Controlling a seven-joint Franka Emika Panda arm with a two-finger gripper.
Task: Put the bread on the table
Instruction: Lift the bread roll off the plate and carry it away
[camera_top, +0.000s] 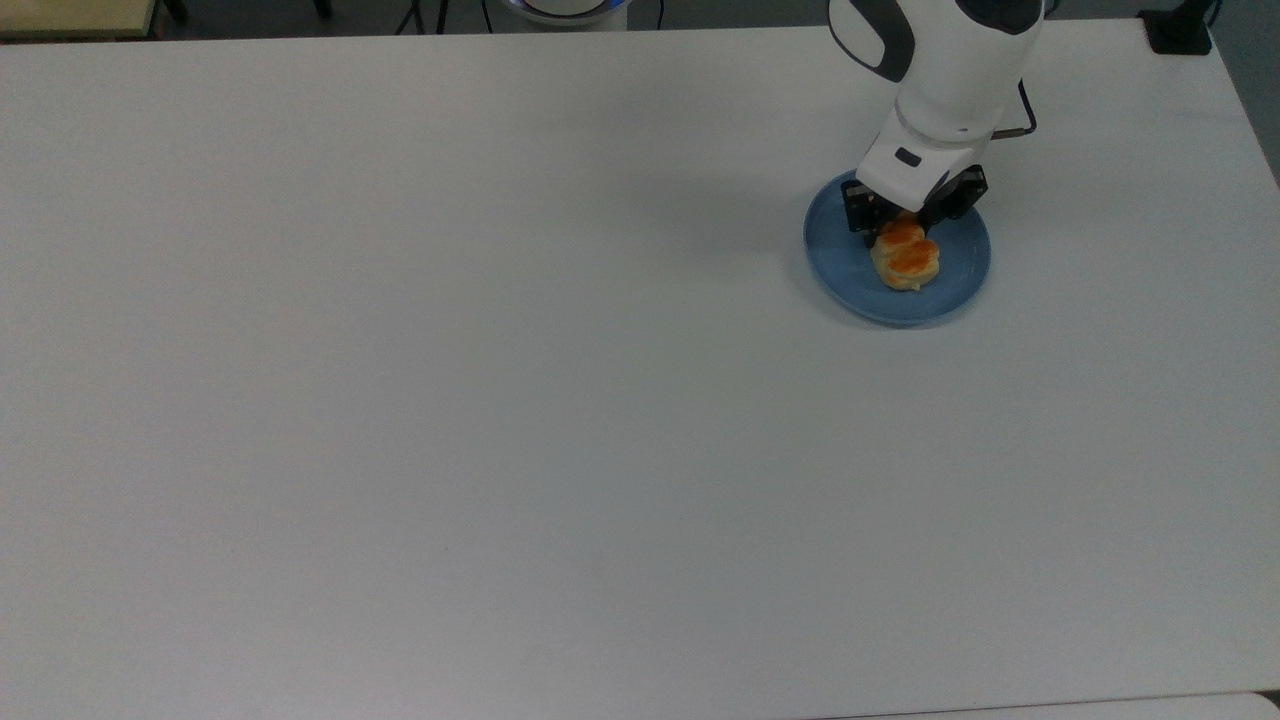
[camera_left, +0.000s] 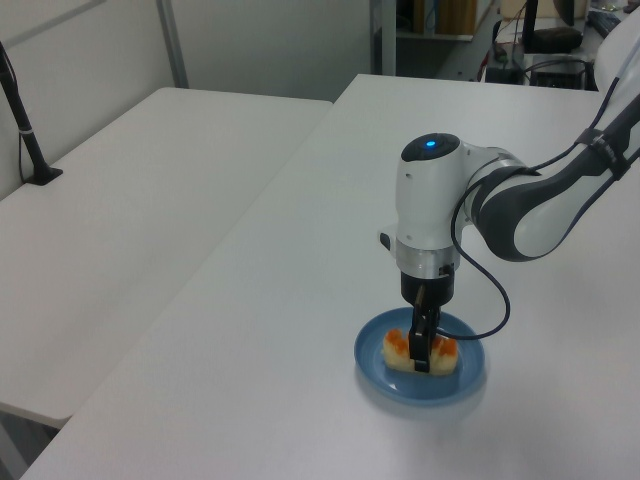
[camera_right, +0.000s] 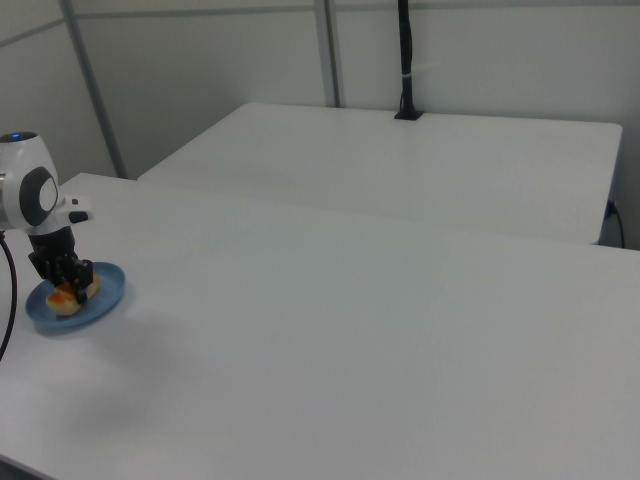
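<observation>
Top view: tool (camera_top: 903, 218) lowered onto blue plate (camera_top: 845, 262) near worktop's (camera_top: 500, 400) far right corner, fingers straddling bread (camera_top: 906, 258) at its far end, apparently pinching it, though contact is hard to confirm. Left view: bread (camera_left: 405, 352) lies on plate (camera_left: 470, 372), one dark finger (camera_left: 424, 342) across its middle. Right view: tool (camera_right: 68, 282) over plate (camera_right: 105, 296).

The table (camera_top: 500, 400) is a big plain white top, smooth and matte. Directly on it lies one round blue plate (camera_top: 840, 265), near the table's far edge and toward the right-hand corner in the top view. The plate sits flat, w/ its shadow beside it.
</observation>
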